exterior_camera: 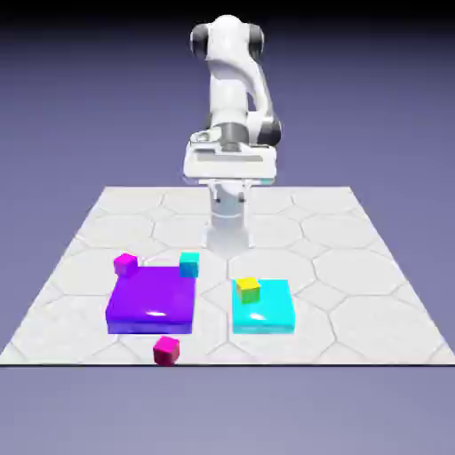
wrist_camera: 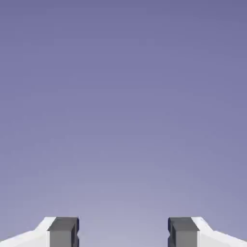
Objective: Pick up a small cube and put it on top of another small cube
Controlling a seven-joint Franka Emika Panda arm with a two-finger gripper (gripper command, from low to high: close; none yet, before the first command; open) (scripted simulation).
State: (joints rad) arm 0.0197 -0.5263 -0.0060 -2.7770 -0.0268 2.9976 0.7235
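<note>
The small crimson cube (exterior_camera: 166,350) sits on the table near its front edge, just in front of the purple slab (exterior_camera: 151,299). Three other small cubes show in the exterior view: a magenta one (exterior_camera: 126,263) at the purple slab's back left corner, a cyan one (exterior_camera: 189,263) at its back right corner, and a yellow-green one (exterior_camera: 248,289) on top of the cyan slab (exterior_camera: 263,307). My gripper (exterior_camera: 227,176) hangs high above the table's far side, well away from every cube. In the hand view the gripper (wrist_camera: 123,232) is open, with only backdrop between its grey fingertips (wrist_camera: 63,232).
The two flat slabs lie side by side in the front half of the hexagon-patterned table (exterior_camera: 355,267). The arm's white base column (exterior_camera: 228,222) stands behind them at mid-table.
</note>
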